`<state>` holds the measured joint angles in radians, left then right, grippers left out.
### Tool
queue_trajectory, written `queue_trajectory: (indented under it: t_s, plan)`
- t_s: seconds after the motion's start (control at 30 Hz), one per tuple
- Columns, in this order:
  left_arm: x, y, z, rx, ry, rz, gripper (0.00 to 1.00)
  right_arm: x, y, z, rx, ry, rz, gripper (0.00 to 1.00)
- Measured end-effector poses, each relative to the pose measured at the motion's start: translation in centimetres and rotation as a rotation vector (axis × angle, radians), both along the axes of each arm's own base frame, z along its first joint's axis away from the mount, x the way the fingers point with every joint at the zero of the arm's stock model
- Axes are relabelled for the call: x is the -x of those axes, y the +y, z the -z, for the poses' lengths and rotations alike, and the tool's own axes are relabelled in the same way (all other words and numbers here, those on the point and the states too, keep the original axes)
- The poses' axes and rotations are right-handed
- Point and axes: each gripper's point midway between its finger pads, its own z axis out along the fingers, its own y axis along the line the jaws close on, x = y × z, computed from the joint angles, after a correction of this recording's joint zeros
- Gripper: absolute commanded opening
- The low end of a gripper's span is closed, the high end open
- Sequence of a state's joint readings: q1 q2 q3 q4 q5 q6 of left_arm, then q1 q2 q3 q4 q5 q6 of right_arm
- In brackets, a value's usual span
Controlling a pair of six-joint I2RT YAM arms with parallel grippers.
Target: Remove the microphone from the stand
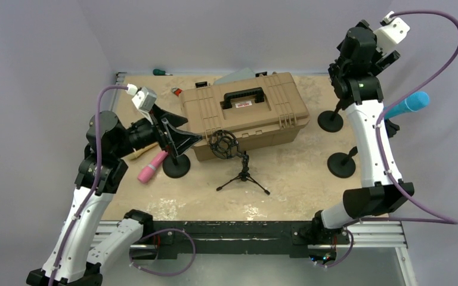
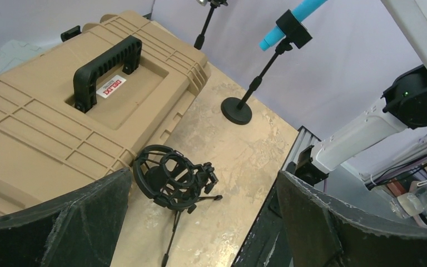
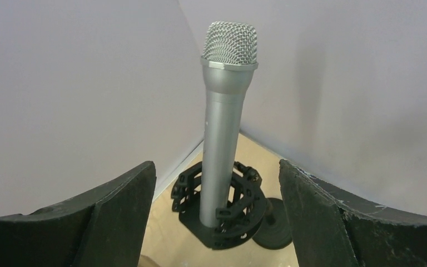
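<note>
Right gripper [image 3: 217, 172]: jaws spread wide, holding nothing. Silver microphone [image 3: 225, 128] sits dead ahead at 12 o'clock in the wrist view, centred in the gap between the two fingers [image 3: 117, 214]. There is clear space on both sides and no contact. The mic stands upright, mesh head up, with its lower body seated in a black shock mount [image 3: 222, 206]. That mount's round base [image 3: 272, 228] shows at 5 o'clock of it. From overhead the right arm hides the mic. I read the round base [image 1: 330, 121] at 2 o'clock of table centre as its stand, not certain.

Surface: tan, scuffed table top [image 1: 298, 179] with pale lilac walls close behind and to both sides. Tan hard case [image 1: 244, 113] with black handle sits at 12 o'clock of centre. An empty shock mount on a small tripod [image 1: 232, 158] is at centre, just in front of the case. Blue microphone [image 1: 408, 105] is clipped on a second stand [image 1: 341, 164] at 3 o'clock, tilted out past the table edge. Pink microphone [image 1: 152, 167] is at 9 o'clock, just beside another round base [image 1: 176, 165].

Right arm [image 1: 367, 137]: it rises steeply from its base, with the wrist high over the 2 o'clock corner. Left gripper [image 1: 182, 140]: fully open and empty, arm folded high and pointing toward 3 o'clock at the tripod mount.
</note>
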<state>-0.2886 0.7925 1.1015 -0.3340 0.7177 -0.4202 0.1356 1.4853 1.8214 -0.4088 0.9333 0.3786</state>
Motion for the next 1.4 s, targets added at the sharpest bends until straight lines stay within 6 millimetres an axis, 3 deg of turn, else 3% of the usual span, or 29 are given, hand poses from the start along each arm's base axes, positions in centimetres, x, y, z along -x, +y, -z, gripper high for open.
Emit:
queue_trajectory:
  t_s: [0.27,0.73,1.1,1.4]
  plan:
    - [0.2,-0.3,0.4,-0.014,0.004,0.015,1.0,-2.9,-2.9,2.9,-0.027,0.048,0.008,0.79]
    - [-0.2,-0.3,0.9,-0.023,0.022,0.006,1.0,-7.0,-4.1,6.7,-0.064,0.102,-0.041,0.76]
    - [-0.3,-0.3,1.0,-0.025,0.025,0.002,1.0,-7.3,-4.1,6.7,-0.081,0.051,-0.037,0.62]
    - [-0.4,-0.2,1.0,-0.025,0.025,-0.006,1.0,-7.4,-4.3,6.9,-0.088,0.035,-0.029,0.38]
